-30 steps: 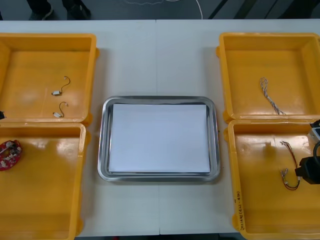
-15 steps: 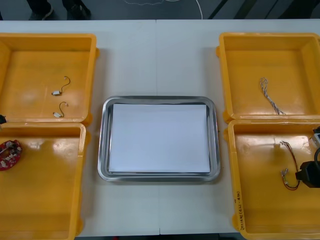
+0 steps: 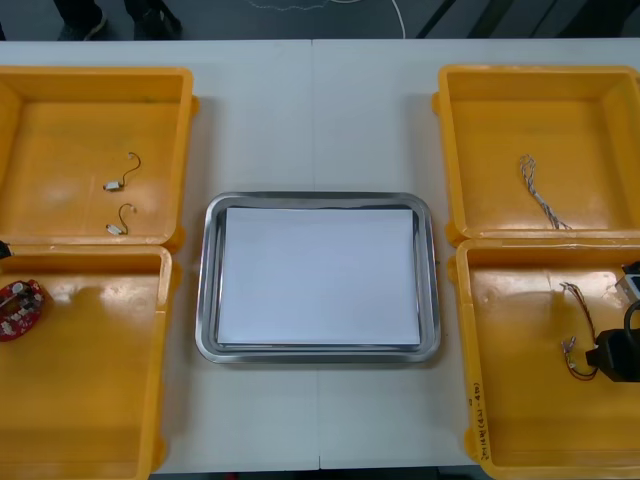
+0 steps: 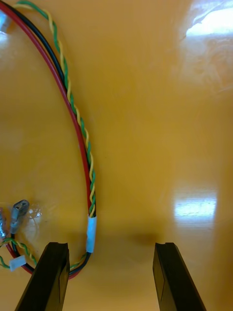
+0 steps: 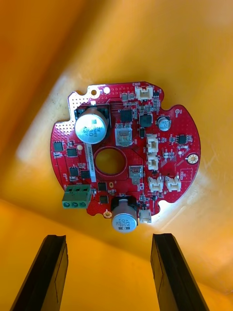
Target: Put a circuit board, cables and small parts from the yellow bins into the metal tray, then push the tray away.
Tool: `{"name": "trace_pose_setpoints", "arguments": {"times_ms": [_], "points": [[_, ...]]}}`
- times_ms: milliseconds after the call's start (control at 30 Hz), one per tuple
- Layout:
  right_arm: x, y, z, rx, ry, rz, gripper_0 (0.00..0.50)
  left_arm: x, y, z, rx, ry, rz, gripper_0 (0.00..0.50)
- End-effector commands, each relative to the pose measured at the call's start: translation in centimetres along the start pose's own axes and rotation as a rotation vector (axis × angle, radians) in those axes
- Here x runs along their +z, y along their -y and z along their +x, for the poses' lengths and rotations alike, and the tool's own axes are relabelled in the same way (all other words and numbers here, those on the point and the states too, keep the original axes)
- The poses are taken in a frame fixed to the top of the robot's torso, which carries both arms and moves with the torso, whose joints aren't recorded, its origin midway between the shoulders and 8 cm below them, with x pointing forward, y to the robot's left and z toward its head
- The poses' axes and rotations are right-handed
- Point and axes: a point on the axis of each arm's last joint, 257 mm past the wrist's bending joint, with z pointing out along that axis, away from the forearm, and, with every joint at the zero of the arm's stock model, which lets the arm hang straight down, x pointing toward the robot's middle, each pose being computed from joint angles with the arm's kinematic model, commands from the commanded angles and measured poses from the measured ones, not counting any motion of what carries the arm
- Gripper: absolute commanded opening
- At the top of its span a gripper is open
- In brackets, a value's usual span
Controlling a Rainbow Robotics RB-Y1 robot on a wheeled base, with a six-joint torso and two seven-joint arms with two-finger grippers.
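- Table (image 3: 310, 110) is carrying the metal tray (image 3: 432, 290) at its middle, white inside, with yellow bins (image 3: 185, 120) flanking it, two at each side.
- Right fingers (image 4: 54, 277) are standing wide apart inside the near right bin (image 3: 462, 350), gripping nothing.
- Red and yellow cable (image 4: 80, 136) is lying on that bin's floor. Its white-sleeved stretch is running between the right fingers, close beside one and well apart from the other.
- Left fingers (image 5: 48, 272) are likewise spreading open and holding nothing, hovering over the near left bin (image 3: 165, 350).
- Round red circuit board (image 5: 125, 155) is lying just beyond the left fingers' tips, at the left side of that bin.
- Twisted blue and white cable (image 3: 540, 195) is resting in the far right bin (image 3: 540, 70).
- Two small parts with short wires are sitting in the far left bin (image 3: 90, 72).
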Motion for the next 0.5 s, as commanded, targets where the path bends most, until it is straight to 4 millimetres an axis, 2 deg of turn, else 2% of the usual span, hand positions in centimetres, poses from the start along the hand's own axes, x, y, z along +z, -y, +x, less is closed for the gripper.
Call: {"name": "trace_pose_setpoints", "arguments": {"times_ms": [33,267,500], "points": [[0.0,0.3,0.3,0.039,0.019,-0.007,0.5,0.9,0.8,0.9,0.051,-0.018,0.004,0.5],[0.5,0.1,0.1,0.054,0.038,-0.009,0.5,1.2,0.8,0.8,0.048,-0.015,0.001,0.5],[2.3,0.3,0.0,0.071,0.063,-0.012,0.5,2.0,1.1,0.4,0.04,-0.005,-0.004,0.5]]}}
